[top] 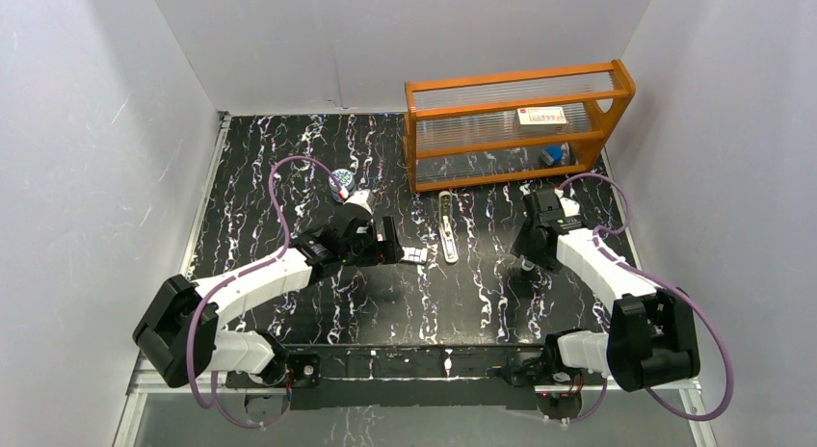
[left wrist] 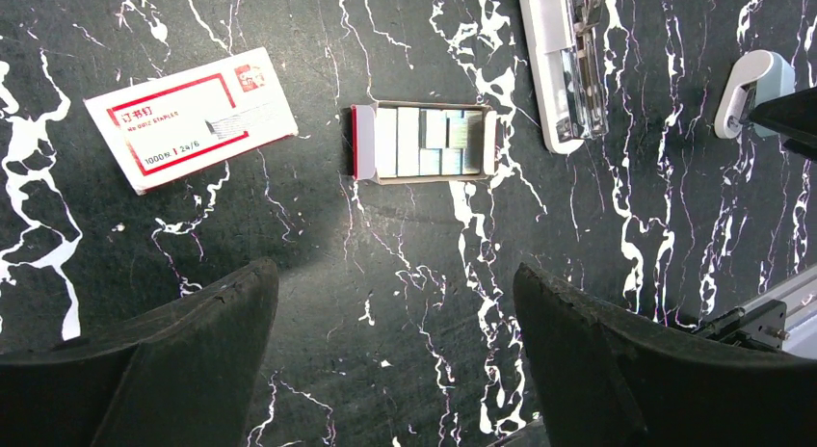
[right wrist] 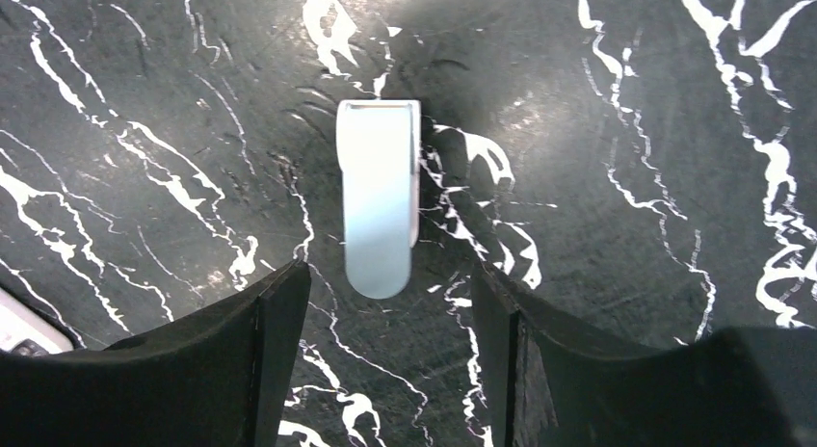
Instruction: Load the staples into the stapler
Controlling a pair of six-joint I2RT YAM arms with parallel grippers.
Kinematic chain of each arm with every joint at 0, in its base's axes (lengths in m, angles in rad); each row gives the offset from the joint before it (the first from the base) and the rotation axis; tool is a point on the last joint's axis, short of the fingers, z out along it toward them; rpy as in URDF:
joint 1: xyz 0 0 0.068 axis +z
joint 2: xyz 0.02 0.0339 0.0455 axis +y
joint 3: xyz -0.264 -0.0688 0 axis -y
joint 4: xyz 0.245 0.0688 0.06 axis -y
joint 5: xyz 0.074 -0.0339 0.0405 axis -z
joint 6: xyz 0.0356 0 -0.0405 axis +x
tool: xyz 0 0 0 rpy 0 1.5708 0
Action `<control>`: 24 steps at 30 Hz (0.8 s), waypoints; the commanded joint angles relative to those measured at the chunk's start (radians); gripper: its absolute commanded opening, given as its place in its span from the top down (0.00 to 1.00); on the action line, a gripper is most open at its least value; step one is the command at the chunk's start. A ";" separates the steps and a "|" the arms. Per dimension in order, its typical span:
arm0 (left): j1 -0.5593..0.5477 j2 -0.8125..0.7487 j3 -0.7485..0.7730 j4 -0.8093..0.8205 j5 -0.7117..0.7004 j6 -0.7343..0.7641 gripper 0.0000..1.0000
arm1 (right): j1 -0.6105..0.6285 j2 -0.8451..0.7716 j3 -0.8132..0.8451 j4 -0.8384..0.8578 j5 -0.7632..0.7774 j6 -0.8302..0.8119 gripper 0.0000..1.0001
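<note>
The staples (left wrist: 431, 142) are silver-grey strips lying in a small open cardboard tray with a red end, also visible from above as the staples (top: 414, 256). The stapler (left wrist: 566, 73) lies opened flat just right of them, its metal channel showing; the top view has the stapler (top: 448, 237) at the table's middle. My left gripper (left wrist: 393, 278) hangs open above bare table, short of the tray. My right gripper (right wrist: 390, 278) is open, its fingertips either side of the rounded end of a light-blue piece (right wrist: 379, 197) without touching it.
A red-and-white box sleeve (left wrist: 191, 119) lies left of the tray. An orange rack (top: 515, 129) stands at the back right with a small box (top: 541, 117) on its top shelf. A small round object (top: 339, 182) sits behind the left arm.
</note>
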 commanded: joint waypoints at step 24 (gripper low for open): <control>0.003 -0.025 0.010 0.021 0.059 -0.018 0.13 | -0.008 0.002 -0.016 0.099 -0.036 -0.072 0.73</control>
